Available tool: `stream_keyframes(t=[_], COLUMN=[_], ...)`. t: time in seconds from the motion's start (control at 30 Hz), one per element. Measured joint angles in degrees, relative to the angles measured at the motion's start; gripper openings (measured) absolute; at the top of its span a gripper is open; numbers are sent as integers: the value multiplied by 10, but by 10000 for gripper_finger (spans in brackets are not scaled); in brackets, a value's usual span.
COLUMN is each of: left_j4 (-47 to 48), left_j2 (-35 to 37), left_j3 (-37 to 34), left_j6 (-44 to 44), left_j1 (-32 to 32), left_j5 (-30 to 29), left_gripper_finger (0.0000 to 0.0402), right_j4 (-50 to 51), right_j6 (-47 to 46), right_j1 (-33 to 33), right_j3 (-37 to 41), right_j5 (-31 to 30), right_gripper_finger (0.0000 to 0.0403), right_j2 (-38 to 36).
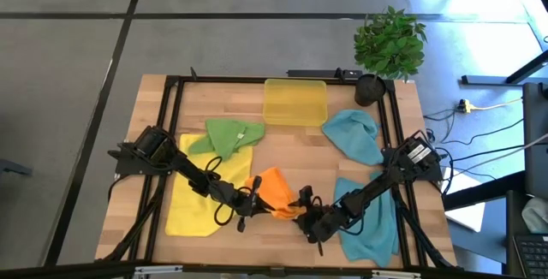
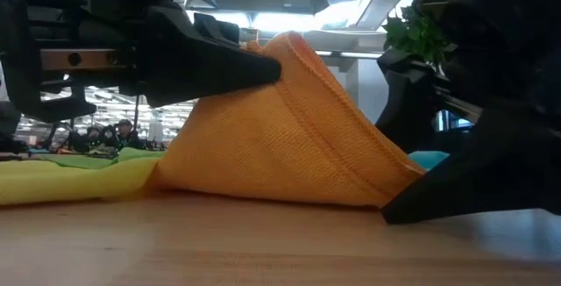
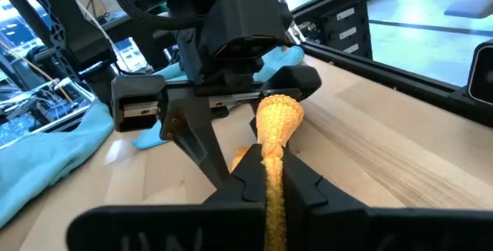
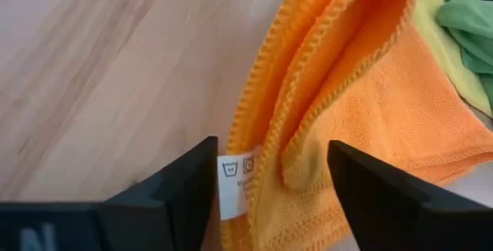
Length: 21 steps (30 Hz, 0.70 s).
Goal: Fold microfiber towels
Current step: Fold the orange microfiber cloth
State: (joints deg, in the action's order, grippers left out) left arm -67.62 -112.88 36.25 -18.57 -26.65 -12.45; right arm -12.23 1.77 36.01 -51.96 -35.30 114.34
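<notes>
Wooden slats are forming the desk (image 1: 291, 146), which is framed by black rails and standing on a grey floor, with a potted plant (image 1: 390, 44) sitting at the far right corner. Five microfiber towels are lying on it. The yellow towel (image 1: 190, 200) is spreading flat at the near left, and the green towel (image 1: 227, 136) is lying bunched just beyond it. One teal towel (image 1: 355, 135) is lying crumpled at the far right; the second teal towel (image 1: 372, 223) is lying at the near right, under the right arm. A translucent yellow tray (image 1: 295, 102) is sitting at the far middle.

The orange towel (image 1: 276, 192) is sitting near the front centre, between the two arms, overlapping the edge of the yellow towel. The left gripper (image 3: 269, 185) is pinching an upper fold of the orange towel with fingers clenched, holding that fold raised into a peak above the desk. The right gripper (image 4: 269, 174) is positioned low at the opposite end of the same towel, its fingers (image 4: 181, 185) standing spread on either side of the stitched hem and the white care label (image 4: 237, 175), not clamping it.
</notes>
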Motion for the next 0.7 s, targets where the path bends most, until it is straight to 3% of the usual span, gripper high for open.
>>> stream_keyframes(t=[0.27, 0.5, 0.7], left_j4=[0, -2, 1], left_j2=[0, 0, 0], left_j3=[0, 0, 1], left_j6=[-3, -35, -66], left_j1=[0, 6, 41], left_j5=[0, 0, -6], left_gripper_finger=[0, 0, 0], right_j4=[40, 75, 202], right_j6=[1, -43, -80], right_j1=[9, 10, 8], right_j3=[2, 2, 7], right_j5=[-50, -71, -123], right_gripper_finger=[151, 19, 7], right_j2=[-1, -7, -55])
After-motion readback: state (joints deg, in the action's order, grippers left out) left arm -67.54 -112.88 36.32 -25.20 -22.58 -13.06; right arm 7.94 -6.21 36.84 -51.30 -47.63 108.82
